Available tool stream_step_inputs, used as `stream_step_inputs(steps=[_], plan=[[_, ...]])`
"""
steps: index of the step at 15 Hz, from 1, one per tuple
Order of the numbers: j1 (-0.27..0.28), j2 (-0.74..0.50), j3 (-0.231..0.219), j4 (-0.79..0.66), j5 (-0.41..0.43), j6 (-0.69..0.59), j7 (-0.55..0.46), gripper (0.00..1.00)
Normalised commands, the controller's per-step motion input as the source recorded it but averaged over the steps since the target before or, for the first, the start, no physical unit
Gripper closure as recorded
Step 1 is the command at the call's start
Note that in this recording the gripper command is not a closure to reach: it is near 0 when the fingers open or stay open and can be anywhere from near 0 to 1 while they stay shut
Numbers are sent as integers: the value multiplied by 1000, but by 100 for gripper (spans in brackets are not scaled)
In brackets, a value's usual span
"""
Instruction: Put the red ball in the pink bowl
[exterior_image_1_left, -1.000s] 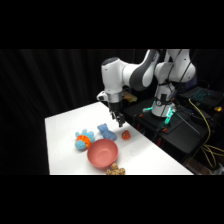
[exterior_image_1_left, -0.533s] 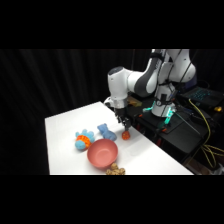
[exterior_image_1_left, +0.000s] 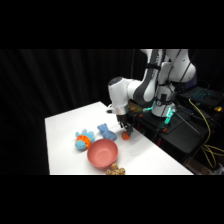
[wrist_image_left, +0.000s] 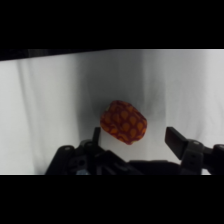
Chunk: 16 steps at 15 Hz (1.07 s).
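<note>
Ball sits on bare table near the far edge, well apart from bowl. Gripper reaches down over it, fingers wide, ball between them, not gripped.

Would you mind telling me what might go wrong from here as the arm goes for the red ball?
1. In the wrist view the red ball sits nearer one finger of the open end effector than the other, so closing could nudge it and let it roll away.
2. The ball is round and rests on the smooth white table, so a shallow grip may slip.
3. The blue plush toy lies near the ball and the pink bowl; a low carry could clip it.
</note>
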Motion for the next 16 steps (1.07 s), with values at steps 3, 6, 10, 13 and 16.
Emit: stream_step_inputs(steps=[3, 6, 10, 13, 16], plan=[[-153, 208, 149, 124, 246, 119, -357, 0], [-184, 189, 170, 105, 257, 119, -366, 0], [-189, 143, 151, 90, 211, 93, -325, 0], [-150, 64, 118, 64, 157, 76, -247, 100], [-76, -28, 77, 16, 94, 68, -146, 100]])
